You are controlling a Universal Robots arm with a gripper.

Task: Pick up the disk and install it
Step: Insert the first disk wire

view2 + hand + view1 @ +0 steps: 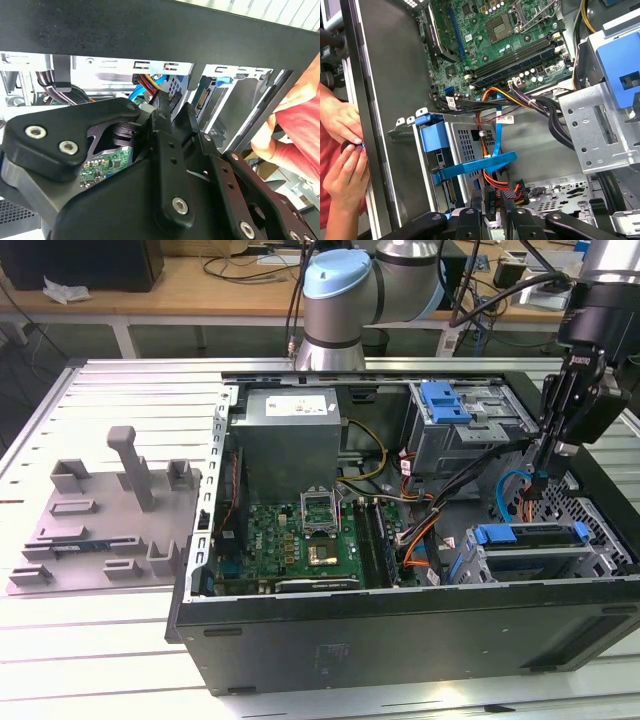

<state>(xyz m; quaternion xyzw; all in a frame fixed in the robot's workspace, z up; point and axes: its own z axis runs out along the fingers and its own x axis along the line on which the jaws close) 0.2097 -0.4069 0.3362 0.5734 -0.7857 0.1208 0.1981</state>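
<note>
disk [528, 537] on edge in lower cage [480, 562], long axis running across exterior view, gripper [541, 488] clamped on black connector [492, 199]

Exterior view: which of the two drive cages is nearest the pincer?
The cage with the long blue carrier along its top, near the pincer; the blue-latched cage stands farther off.

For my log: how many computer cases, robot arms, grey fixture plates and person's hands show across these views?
Computer case: 1
Robot arm: 1
Grey fixture plate: 1
Hands: 2
Total: 5
</note>
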